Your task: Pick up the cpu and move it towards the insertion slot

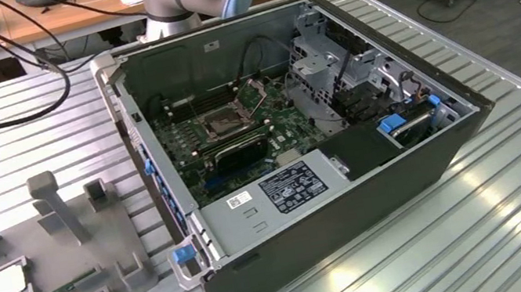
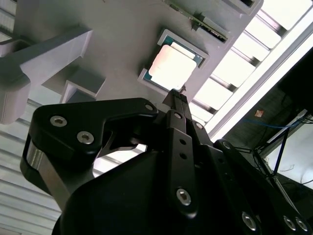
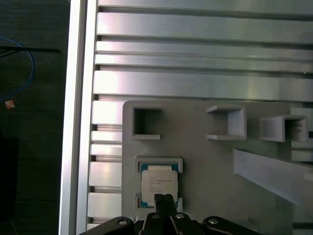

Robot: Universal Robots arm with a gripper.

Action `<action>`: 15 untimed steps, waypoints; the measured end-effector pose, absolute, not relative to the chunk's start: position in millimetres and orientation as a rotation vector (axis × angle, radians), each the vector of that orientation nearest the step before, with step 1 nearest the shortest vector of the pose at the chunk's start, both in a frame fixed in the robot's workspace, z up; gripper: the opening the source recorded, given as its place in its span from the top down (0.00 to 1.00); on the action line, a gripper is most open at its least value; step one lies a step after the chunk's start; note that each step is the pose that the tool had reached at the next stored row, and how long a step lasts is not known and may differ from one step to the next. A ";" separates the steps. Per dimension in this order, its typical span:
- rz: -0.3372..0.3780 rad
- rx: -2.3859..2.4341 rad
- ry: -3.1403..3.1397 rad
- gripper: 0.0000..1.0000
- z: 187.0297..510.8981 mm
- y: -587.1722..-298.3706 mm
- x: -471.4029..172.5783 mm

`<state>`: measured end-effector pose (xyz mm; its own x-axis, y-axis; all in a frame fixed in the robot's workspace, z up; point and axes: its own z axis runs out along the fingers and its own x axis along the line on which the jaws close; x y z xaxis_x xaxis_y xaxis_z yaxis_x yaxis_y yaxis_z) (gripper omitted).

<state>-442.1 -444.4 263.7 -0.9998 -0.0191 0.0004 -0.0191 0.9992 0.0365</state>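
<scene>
The cpu (image 3: 159,183) is seen lying flat, pale lid up, in a shallow pocket (image 3: 159,162) of the grey plate (image 3: 210,166), not yet lifted. The gripper (image 3: 164,199) is placed over one edge of it. Its fingers (image 2: 182,122) are brought together with no gap visible between them, and nothing is gripped. The tips do not touch the lid. Trouble is judged most likely from that closed state: if the tips were lowered as they stand, the lid would be pressed or scratched rather than grasped, and the chip could be tipped in the pocket. Since the tips are lined up nearer an edge than the middle, an off-centre hold is also to be feared. With such a hold the chip could be raised crooked, caught on the pocket rim, or dropped. A thin, smooth chip is judged to offer little purchase, so slipping is a further risk. The slot (image 1: 225,124) is seen inside the open case (image 1: 360,232), well apart from the plate, and the case walls could be struck on a low path. The arm is posed over the plate at the exterior view's left, with the gripper pointed down at the cpu.
</scene>
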 end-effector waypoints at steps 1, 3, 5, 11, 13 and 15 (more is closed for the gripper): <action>-0.057 0.030 -3.140 0.89 263.2 -444.4 -442.1; -0.057 0.030 -3.140 0.89 261.7 -444.4 -442.1; -0.057 0.030 -3.140 0.89 260.0 -444.4 -442.1; -0.057 0.030 -3.140 0.89 256.2 -444.4 -442.1; -0.057 0.030 -3.140 0.89 255.2 -444.4 -442.1; -0.057 0.030 -3.140 0.89 254.2 -444.4 -442.1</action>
<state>-442.1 -444.4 254.2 -0.9998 -0.0191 0.0004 -0.0191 0.9992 0.0364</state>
